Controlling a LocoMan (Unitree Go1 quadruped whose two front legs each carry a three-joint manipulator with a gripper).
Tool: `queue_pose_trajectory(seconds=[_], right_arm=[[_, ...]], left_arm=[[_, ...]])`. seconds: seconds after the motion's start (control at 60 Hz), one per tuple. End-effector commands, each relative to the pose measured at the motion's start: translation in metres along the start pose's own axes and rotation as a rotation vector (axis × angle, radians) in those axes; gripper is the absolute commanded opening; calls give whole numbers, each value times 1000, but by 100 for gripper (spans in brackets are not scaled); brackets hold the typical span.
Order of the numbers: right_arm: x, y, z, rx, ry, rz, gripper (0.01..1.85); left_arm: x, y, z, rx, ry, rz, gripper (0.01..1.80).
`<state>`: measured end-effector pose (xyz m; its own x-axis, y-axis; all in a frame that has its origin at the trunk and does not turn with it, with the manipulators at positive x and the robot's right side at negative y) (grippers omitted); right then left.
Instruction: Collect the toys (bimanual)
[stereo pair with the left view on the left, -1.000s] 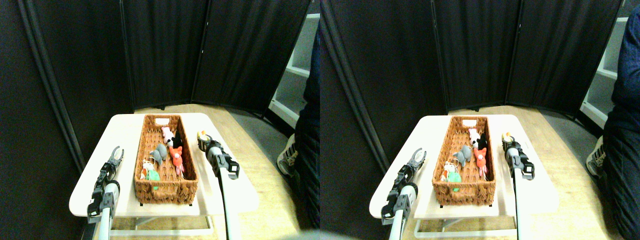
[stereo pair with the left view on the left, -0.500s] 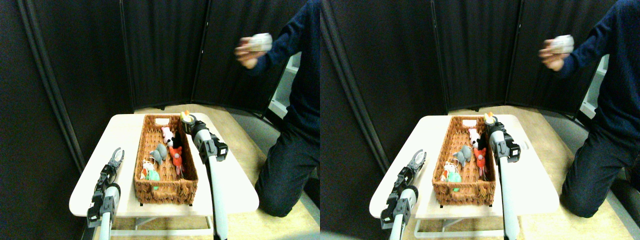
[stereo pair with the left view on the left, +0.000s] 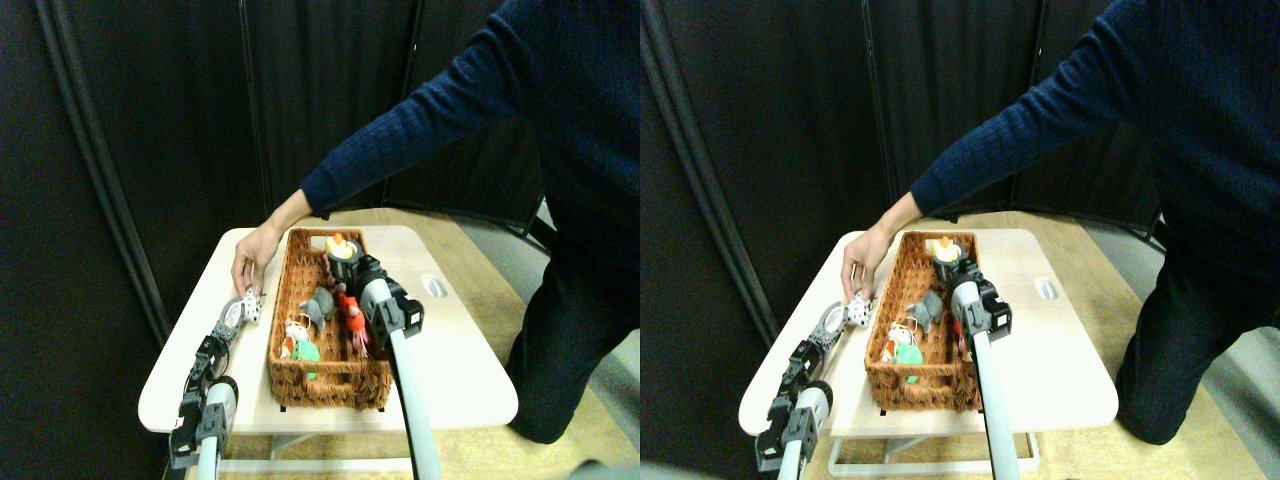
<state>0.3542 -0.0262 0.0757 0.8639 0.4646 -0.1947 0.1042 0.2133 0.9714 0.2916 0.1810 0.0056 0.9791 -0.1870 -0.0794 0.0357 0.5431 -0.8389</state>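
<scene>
— What's going on at the bench (stereo pair with the left view on the left: 460, 380) right now?

— The right gripper (stereo pair with the left view on the left: 343, 258) is hanging over the far end of the wicker basket (stereo pair with the left view on the left: 330, 375), clamping a small orange-and-yellow toy (stereo pair with the left view on the left: 340, 243). A person's hand (stereo pair with the left view on the left: 250, 265) is setting a little black-and-white spotted toy (stereo pair with the left view on the left: 251, 308) on the bench, just beside the left gripper (stereo pair with the left view on the left: 234, 316).

— And the left one, is it gripping?

— I cannot tell; its tips are lying right against the spotted toy.

— How should the drop go?

— I'd say lower it well inside the rim, over the bare weave at the far end, then release, so it isn't landing on the pile.

— Which way is the held toy pointing?

— Roughly upright, though it's too small to read its long axis. The orange-red toy (stereo pair with the left view on the left: 351, 312) is lying lengthwise along the basket.
</scene>
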Motion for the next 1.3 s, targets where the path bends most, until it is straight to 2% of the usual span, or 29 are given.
queue_pose_trajectory(seconds=[0.017, 0.1, 0.183, 0.25, 0.317, 0.333, 0.35, 0.367, 0.383, 0.433, 0.467, 0.517, 0.667, 0.75, 0.867, 0.933, 1.067, 1.3], right_arm=[[-4, -3, 4, 78, 19, -57, 101], [-6, -7, 10, 72, 6, -60, 109], [-8, -12, 14, 79, -24, -67, 108], [-7, -16, 18, 79, -56, -63, 96], [-6, -19, 21, 88, -66, -63, 92], [-6, -21, 23, 93, -80, -56, 83], [-6, -21, 23, 93, -80, -56, 83], [-6, -24, 24, 96, -107, -50, 63], [-6, -24, 24, 96, -107, -50, 63], [-8, -26, 24, 105, -166, -56, 19], [-8, -28, 25, 111, -200, -50, 1], [-9, -29, 26, 118, -215, -47, 1], [-9, -32, 34, 120, -251, -41, 1], [-10, -34, 37, 126, -266, -33, 1], [-11, -35, 41, 132, -280, -34, 1], [-11, -35, 42, 128, -281, -31, 1], [-12, -36, 43, 132, -290, -19, 1], [-11, -37, 47, 136, -294, -11, 1]], left_arm=[[2, -7, 5, -5, -8, -42, 2], [3, -7, 5, -37, 0, -24, 7], [5, -7, 5, -85, 5, -9, 15], [6, -9, 5, -111, 7, -1, 30], [7, -11, 6, -118, 14, -6, 40], [8, -13, 7, -120, 23, -7, 49], [8, -13, 7, -120, 23, -7, 49], [9, -14, 8, -117, 27, -9, 54], [9, -14, 8, -117, 27, -9, 54], [10, -17, 10, -103, 34, -9, 60], [11, -20, 12, -105, 52, 0, 66], [12, -23, 13, -109, 65, 9, 71], [16, -41, 17, -77, 134, 53, 103], [21, -49, 15, -84, 168, 55, 109], [29, -60, 7, -124, 183, 39, 104], [32, -62, 3, -139, 170, 35, 99], [42, -57, -5, -175, 150, 3, 82], [51, -45, -15, -191, 135, -5, 68]])
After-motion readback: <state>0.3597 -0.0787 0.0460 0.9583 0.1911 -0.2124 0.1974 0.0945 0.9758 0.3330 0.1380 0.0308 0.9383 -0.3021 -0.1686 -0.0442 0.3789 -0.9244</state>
